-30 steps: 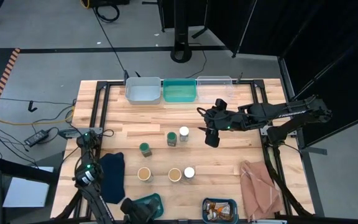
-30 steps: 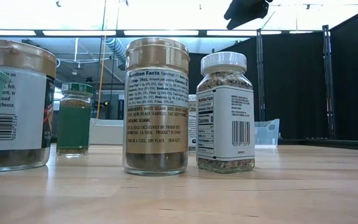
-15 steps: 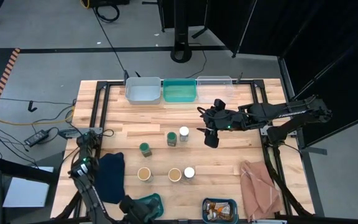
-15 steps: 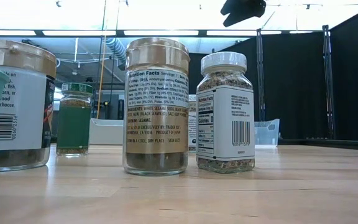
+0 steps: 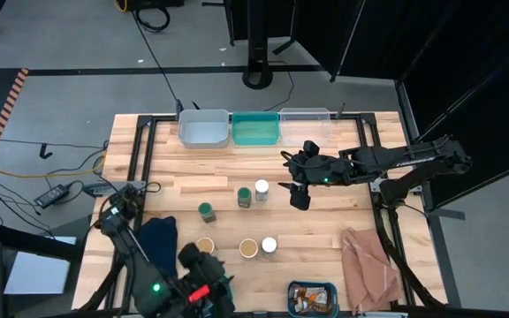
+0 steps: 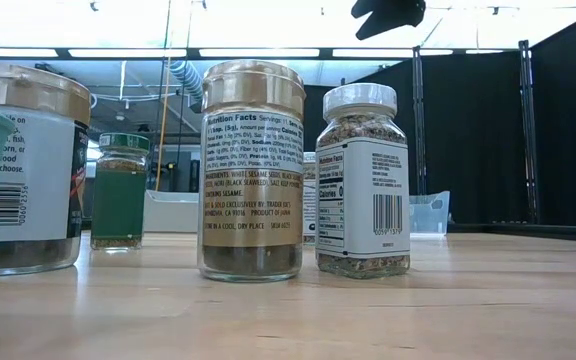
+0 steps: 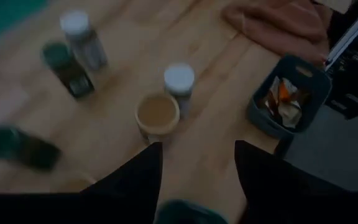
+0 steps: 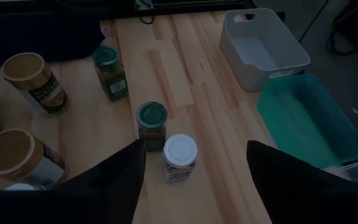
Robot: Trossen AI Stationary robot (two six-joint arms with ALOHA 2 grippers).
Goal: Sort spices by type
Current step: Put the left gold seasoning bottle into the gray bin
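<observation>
The right gripper point(image 5: 300, 200) is hanging open over the right half of the worktop point(image 5: 193, 181), just right of the far pair of jars, with its fingers point(image 8: 120, 180) spread wide and nothing between them. The left gripper point(image 5: 203, 284) is hovering at the near edge of the worktop, near the left, its fingers point(image 7: 138, 180) standing apart with nothing gripped; something teal point(image 7: 185, 213) is showing low between them, too dim to identify.

Six jars are standing in the middle of the worktop. In the far pair, a green-topped jar point(image 5: 244, 196) and a white-topped jar point(image 5: 262, 189) are sitting just beside each other. A second green-topped jar point(image 5: 206, 211) is standing to their near left. Nearer still, a tan-topped jar point(image 5: 205, 246) is standing on the left, with another tan-topped jar point(image 5: 248, 248) and a second white-topped jar point(image 5: 269, 245) side by side to its right.

Along the far edge, three bins are sitting in a row: a white bin point(image 5: 204, 129), a teal bin point(image 5: 255, 130) and a clear bin point(image 5: 306, 119). A small blue bin point(image 5: 312, 298) at the near edge is holding brown packets point(image 5: 307, 299). A dark blue cloth point(image 5: 158, 250) is lying at the near left and a pinkish-brown cloth point(image 5: 367, 265) at the near right.
</observation>
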